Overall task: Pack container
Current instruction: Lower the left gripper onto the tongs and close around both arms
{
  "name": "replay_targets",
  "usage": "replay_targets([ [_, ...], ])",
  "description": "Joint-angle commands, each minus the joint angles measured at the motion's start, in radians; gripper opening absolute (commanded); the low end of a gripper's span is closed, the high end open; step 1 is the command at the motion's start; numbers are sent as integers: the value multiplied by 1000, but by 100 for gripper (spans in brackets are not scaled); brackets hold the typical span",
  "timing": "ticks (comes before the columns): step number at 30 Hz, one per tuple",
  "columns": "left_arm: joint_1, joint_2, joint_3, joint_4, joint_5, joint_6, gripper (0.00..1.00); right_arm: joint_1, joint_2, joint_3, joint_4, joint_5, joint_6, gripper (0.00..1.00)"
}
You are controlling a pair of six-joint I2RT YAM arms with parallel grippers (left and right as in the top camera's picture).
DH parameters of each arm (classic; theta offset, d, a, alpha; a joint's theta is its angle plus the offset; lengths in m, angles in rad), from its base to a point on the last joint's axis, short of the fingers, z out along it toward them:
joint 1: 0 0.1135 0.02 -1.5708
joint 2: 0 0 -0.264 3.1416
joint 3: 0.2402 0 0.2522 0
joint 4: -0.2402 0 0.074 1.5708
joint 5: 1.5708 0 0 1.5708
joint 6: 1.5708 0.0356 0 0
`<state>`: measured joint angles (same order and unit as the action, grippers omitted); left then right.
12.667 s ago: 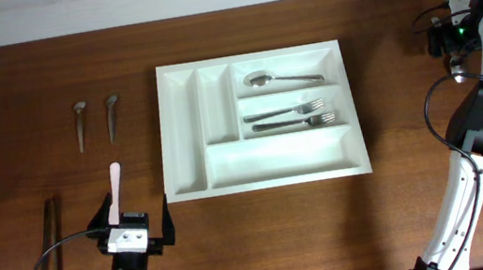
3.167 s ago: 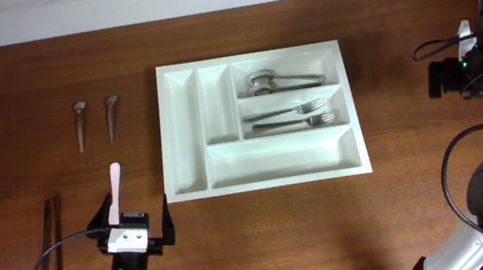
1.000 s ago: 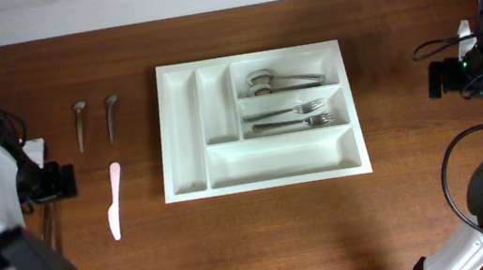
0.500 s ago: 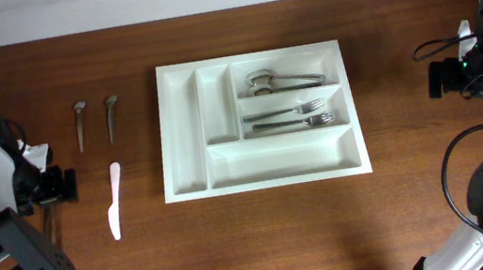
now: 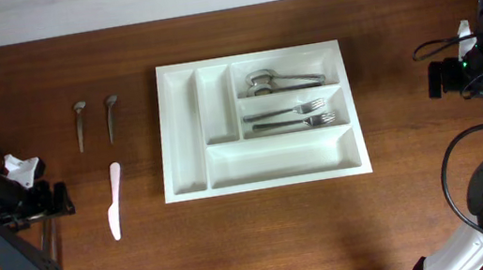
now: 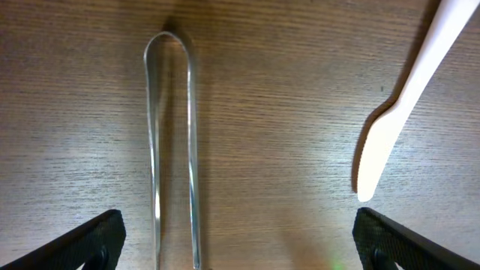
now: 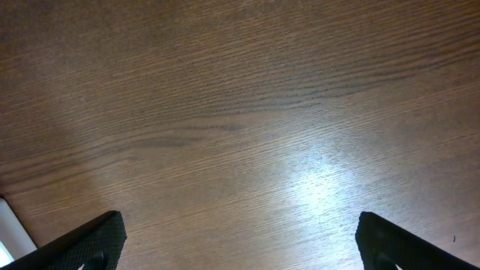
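The white container sits mid-table, seen from overhead. Its top right compartment holds two spoons; the one below holds two forks. The other compartments are bare. Left of it lie two metal spoons, a white plastic knife and thin metal tongs. My left gripper is open above the tongs' looped end, the knife to its right. My right gripper is open and empty over bare wood, right of the container.
The table's back edge meets a pale wall at the top of the overhead view. My left arm covers the far left edge, my right arm the far right edge. A corner of the container shows in the right wrist view.
A second spoon has come into the top right compartment. My left arm has swung out from the front to the far left and drifted toward the tongs. The right arm is still.
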<state>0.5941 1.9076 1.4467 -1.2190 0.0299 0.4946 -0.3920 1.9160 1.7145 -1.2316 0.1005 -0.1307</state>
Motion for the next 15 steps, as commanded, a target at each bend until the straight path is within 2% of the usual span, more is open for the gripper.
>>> replay_targets([
  [1, 18, 2, -5, 5, -17, 34, 99, 5, -8, -2, 2, 8, 4, 99],
  [9, 24, 2, -7, 48, -127, 35, 99, 5, -8, -2, 2, 8, 4, 99],
  [15, 18, -3, -19, -15, -132, 26, 99, 5, -8, -2, 2, 8, 4, 99],
])
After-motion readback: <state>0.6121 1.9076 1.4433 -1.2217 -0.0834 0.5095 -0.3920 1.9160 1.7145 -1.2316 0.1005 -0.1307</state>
